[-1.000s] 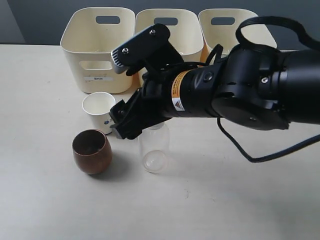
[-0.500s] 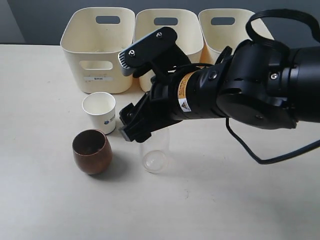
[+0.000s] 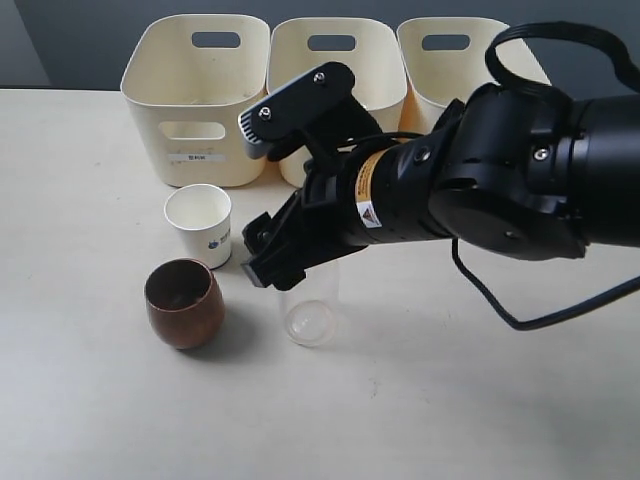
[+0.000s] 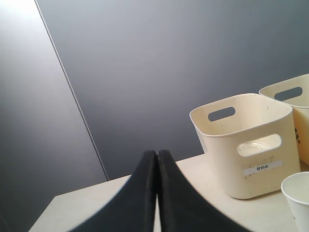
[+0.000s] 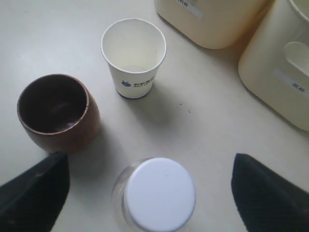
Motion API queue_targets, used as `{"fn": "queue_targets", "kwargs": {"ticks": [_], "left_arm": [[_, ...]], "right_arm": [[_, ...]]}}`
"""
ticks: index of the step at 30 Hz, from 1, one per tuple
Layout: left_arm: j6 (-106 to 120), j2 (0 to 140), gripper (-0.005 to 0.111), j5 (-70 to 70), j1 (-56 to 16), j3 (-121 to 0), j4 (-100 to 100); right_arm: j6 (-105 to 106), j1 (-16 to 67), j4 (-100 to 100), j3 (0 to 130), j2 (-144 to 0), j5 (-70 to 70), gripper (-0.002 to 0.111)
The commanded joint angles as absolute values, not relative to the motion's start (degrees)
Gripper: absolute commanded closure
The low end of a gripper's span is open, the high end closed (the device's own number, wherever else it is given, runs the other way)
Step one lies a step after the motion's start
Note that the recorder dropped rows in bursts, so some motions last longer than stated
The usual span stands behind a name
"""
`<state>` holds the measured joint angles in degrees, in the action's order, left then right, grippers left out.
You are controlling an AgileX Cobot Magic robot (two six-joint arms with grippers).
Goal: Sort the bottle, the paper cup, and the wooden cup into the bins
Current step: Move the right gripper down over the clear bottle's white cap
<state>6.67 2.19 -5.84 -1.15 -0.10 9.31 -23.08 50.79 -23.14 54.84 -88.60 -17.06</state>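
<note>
- bottle (image 3: 309, 300) upper half and cap hidden behind right arm in exterior view; only clear lower body and base visible. White cap shows in right wrist view, directly below right gripper (image 5: 149, 193), between its spread fingers (image 5: 34, 191).
- right gripper: jaws wide apart, nothing held, both fingers cut off at frame edge in wrist view. Not touching the bottle, as far as I can tell.
- left gripper (image 4: 157, 193): fingers pressed together, nothing between them; not visible in exterior view.
- bins (image 3: 195, 95): 3 counted, in a row beyond right gripper; middle and right ones partly blocked by arm. Label text too small to read.
- paper cup (image 3: 199, 225): 1, upright, empty, just ahead and to side of right gripper; cut off at edge in left wrist view.
- wooden cup (image 3: 184, 302): 1, upright, beside the bottle, near the paper cup, apart from both.
- bottle: 1.
- all on table (image 3: 80, 400).
</note>
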Motion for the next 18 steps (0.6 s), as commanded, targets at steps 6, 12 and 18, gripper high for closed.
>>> {"fn": "queue_targets", "kwargs": {"ticks": [6, 12, 18], "left_arm": [[6.54, 2.05, 0.107, -6.1, -1.24, 0.0, 9.34], [6.54, 2.05, 0.107, -6.1, -1.24, 0.0, 9.34], [6.54, 2.05, 0.107, -6.1, -1.24, 0.0, 9.34]], "right_arm": [[-22.89, 49.7, -23.05, 55.15, -89.6, -16.02, 0.023], [-22.89, 48.66, -22.51, 55.15, -89.87, -15.08, 0.023], [-22.89, 48.69, -21.47, 55.15, -91.99, -15.82, 0.023]]}}
